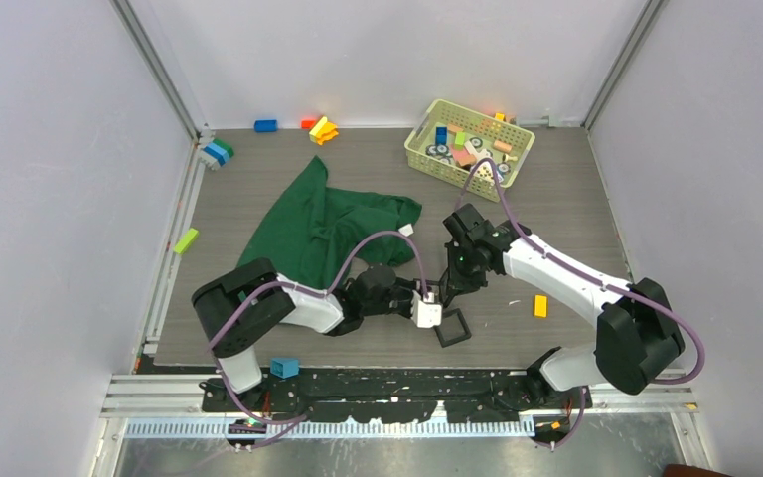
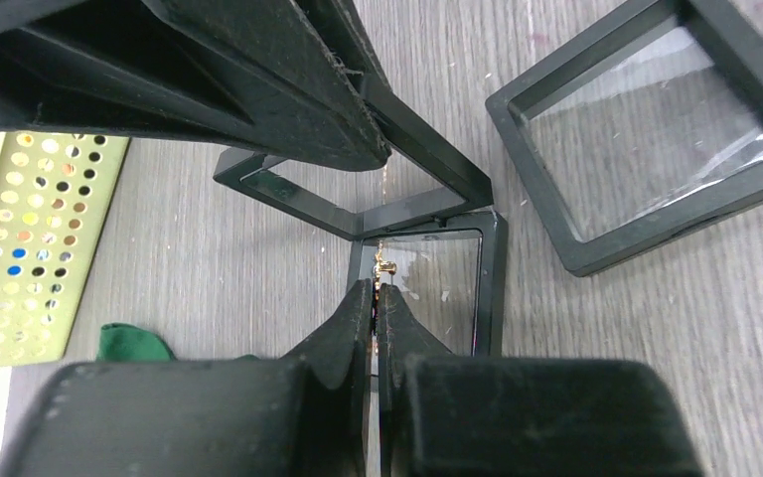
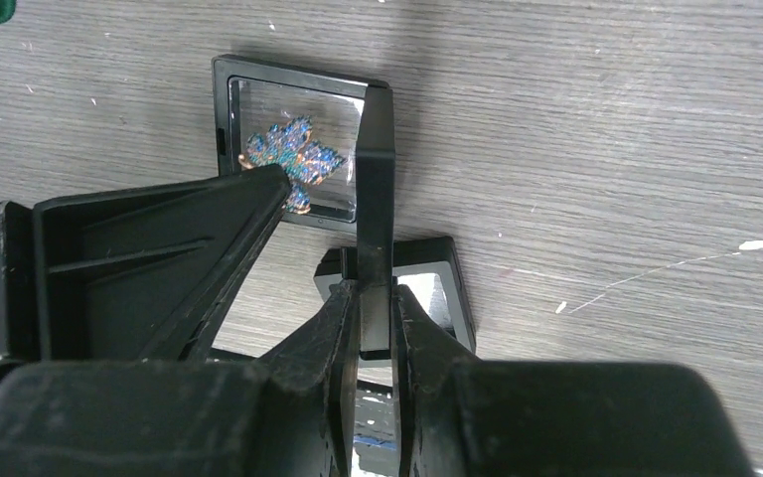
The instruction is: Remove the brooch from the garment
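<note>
The brooch [image 3: 293,164] is off the garment [image 1: 323,224], which lies well apart. The left gripper [image 2: 379,293] pinches the brooch over an open black case [image 3: 288,70]; the right gripper [image 3: 373,293] pinches the lid [image 3: 375,179] upright. Judged step: stowing. Next: release it inside, then withdraw clear of the lid.

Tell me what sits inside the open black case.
A blue-green brooch over the clear film of the case. A finger of the left gripper, shut on it, covers its lower left part.

Both arms bend inward and meet at the black case [image 1: 452,328]. The left gripper [image 2: 376,290] is pinched tight beside it, and the right gripper [image 3: 375,293] clamps its upright lid.
</note>
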Robot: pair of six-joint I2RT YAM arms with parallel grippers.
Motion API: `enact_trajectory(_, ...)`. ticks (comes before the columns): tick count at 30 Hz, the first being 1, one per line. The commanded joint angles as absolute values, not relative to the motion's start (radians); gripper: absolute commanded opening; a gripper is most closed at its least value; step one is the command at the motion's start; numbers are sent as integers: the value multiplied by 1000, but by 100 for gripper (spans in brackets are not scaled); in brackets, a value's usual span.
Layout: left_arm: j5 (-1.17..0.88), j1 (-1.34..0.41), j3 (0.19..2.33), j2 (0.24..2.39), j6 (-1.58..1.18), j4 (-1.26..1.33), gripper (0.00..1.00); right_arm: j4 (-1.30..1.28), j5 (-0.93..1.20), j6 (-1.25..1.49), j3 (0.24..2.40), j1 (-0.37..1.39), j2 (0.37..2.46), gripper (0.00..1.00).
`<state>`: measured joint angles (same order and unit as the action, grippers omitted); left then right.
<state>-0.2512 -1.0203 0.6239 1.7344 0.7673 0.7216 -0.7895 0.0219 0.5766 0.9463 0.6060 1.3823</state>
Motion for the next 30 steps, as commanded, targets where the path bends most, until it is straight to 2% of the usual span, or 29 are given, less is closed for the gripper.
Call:
enact_trajectory(1, -206, -1023, 658, 1767, 773, 800, 0, -778, 30, 564, 973, 620, 1407, 1)
enact_trajectory(16, -158, -1031, 628, 1757, 749, 899, 0, -764, 32, 567, 967, 621, 1409, 1)
enact_trajectory(30, -130, -1053, 643, 1792, 779, 855, 0, -763, 19, 575, 971, 622, 1409, 1)
